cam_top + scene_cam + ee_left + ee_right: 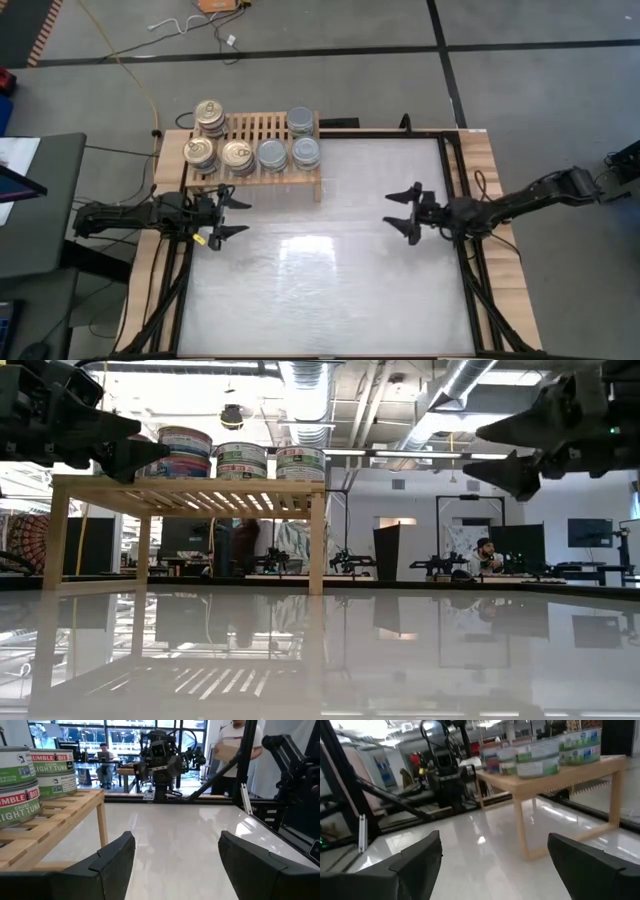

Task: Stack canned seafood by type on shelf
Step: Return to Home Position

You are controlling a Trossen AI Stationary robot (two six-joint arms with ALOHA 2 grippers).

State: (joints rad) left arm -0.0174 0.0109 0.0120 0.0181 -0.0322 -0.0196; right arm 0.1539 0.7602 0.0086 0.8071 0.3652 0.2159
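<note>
**Stacking looks done; right arm due to park**

Left gripper (238,217): its fingers (116,860) are part open with nothing between them. It hovers above the white tabletop (330,270), just in front of the left end of the shelf (262,127) and about level with the shelf's top in the low view.

Right gripper (392,211): its fingers (420,855) are spread wide and likewise empty. It hangs over the table's right half, well apart from the shelf.

The cans (238,155) all sit on the shelf in 6 stacks. The 3 gold-topped stacks are toward the left and the 3 silver-topped toward the right. We see none on the tabletop.

Our reading is that sorting is finished and the step in hand is the retreat to rest.

For the next move, we judge the right arm should draw back toward its own table edge while the left stays still. The left arm needs care, since it is near the shelf's front corner and a sideways swing could nudge the stacks.
</note>
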